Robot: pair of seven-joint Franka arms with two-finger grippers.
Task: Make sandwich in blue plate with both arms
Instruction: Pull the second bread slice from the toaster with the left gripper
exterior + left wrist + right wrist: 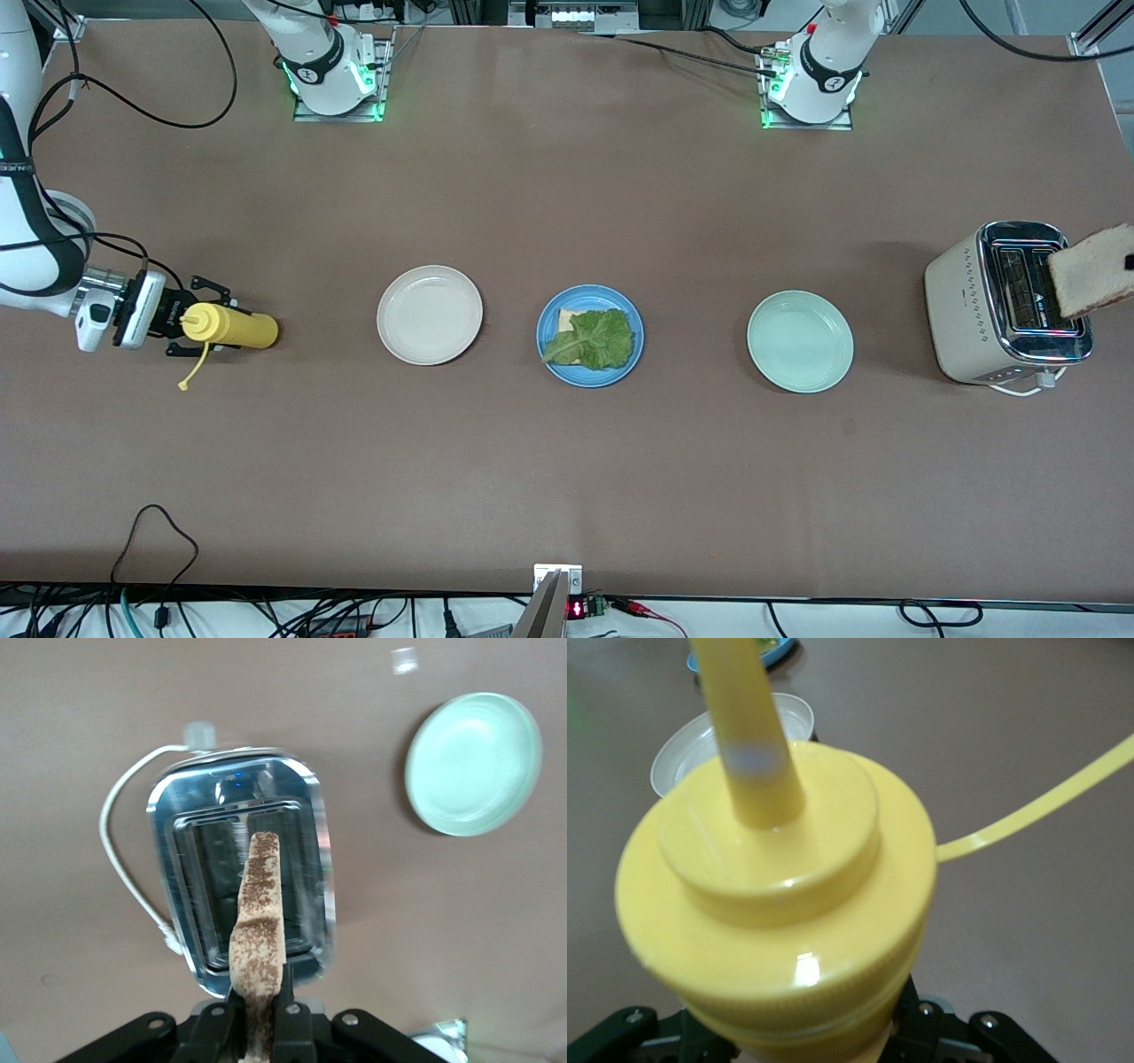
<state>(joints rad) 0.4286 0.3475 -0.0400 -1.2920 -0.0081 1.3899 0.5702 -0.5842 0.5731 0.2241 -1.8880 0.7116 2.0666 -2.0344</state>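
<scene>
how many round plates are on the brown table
3, in a row: a cream-white plate toward the right arm's end, a blue plate holding lettuce in the middle, a mint-green plate beside the toaster.

blue plate [549, 354], green lettuce [595, 338], yellow bottle [232, 326], speckled toast [258, 930].

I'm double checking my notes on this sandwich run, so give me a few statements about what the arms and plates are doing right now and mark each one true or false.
1. The left gripper holds a slice of toast over the toaster. True.
2. The blue plate is bare. False: a bread slice topped with a lettuce leaf lies on it.
3. The right gripper is at a yellow squeeze bottle. True.
4. The mint-green plate holds a toast slice. False: nothing lies on it.
5. The cream-white plate sits toward the left arm's end of the table. False: it sits between the blue plate and the yellow bottle, toward the right arm's end.
</scene>
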